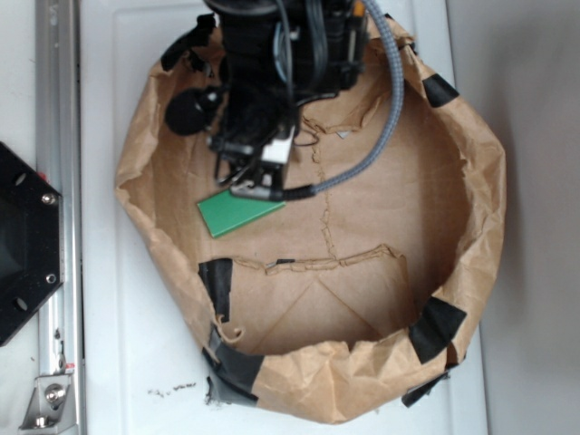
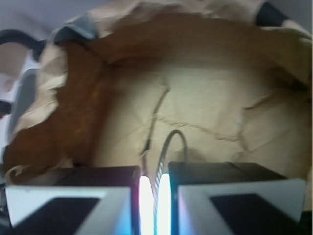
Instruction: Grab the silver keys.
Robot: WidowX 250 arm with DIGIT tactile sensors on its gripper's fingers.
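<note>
In the wrist view my gripper (image 2: 155,172) is shut, its two dark fingers (image 2: 73,193) nearly touching. A thin twisted wire loop (image 2: 172,142) is pinched in the narrow gap and arches out over the brown paper floor; it belongs to the silver keys, whose blades are hidden. In the exterior view the gripper (image 1: 257,184) points down at the back left of the paper basin, right above the far edge of the green block (image 1: 237,214). The arm hides the keys there.
A crumpled brown paper basin (image 1: 485,195) with black tape patches (image 1: 437,326) walls in the work area. A grey cable (image 1: 385,118) hangs from the arm across it. A metal rail (image 1: 56,199) and a black plate (image 1: 18,240) stand at the left.
</note>
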